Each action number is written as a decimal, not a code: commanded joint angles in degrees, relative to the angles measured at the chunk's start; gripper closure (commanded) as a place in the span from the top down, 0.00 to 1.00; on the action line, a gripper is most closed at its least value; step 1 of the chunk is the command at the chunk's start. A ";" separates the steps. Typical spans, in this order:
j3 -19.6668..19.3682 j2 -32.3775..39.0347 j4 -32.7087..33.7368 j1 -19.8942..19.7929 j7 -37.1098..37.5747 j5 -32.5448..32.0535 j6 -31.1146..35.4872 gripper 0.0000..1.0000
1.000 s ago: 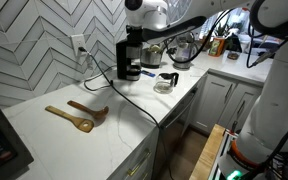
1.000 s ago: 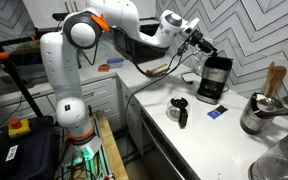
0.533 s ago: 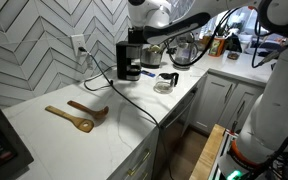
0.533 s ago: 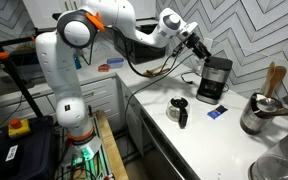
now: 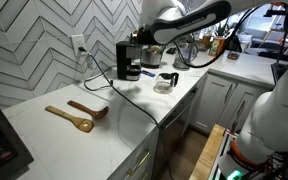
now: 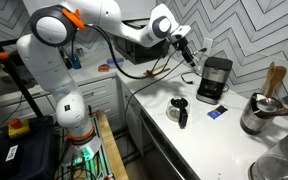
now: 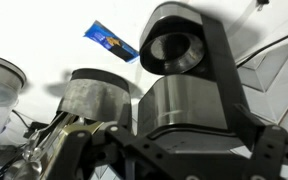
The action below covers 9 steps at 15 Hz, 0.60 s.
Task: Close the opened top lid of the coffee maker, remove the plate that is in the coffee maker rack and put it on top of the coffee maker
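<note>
The black coffee maker stands by the wall, and it also shows in another exterior view. In the wrist view I look down on the coffee maker. A round greyish plate sits in the coffee maker rack. The top lid seems to lie flat on the machine. My gripper hangs beside and above the machine, apart from it, and shows in the other exterior view too. In the wrist view the gripper looks spread and empty, its dark parts merging with the machine's top.
A glass carafe stands in front of the machine and a glass kettle behind it. A blue packet lies on the counter. Wooden spoons lie further along. A steel pot with utensils stands near the counter's end.
My gripper has drawn back from the machine's top and dropped a little. The arm has swung away from the wall.
</note>
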 commanded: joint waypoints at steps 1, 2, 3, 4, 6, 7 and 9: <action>-3.20 -7.71 -9.99 2.51 -15.61 12.17 2.94 1.00; -4.20 -8.65 -10.99 3.65 -20.06 14.10 2.36 1.00; 1.07 -4.43 -5.78 -1.71 -13.59 10.50 1.30 1.00; 0.63 -5.59 -7.18 -1.39 -16.86 12.51 1.30 1.00; 0.28 -6.92 -8.64 -1.14 -19.11 13.78 1.36 1.00; 0.25 -7.11 -8.83 -1.04 -19.32 13.91 1.37 1.00; 0.23 -7.14 -8.92 -0.89 -19.40 13.98 1.38 1.00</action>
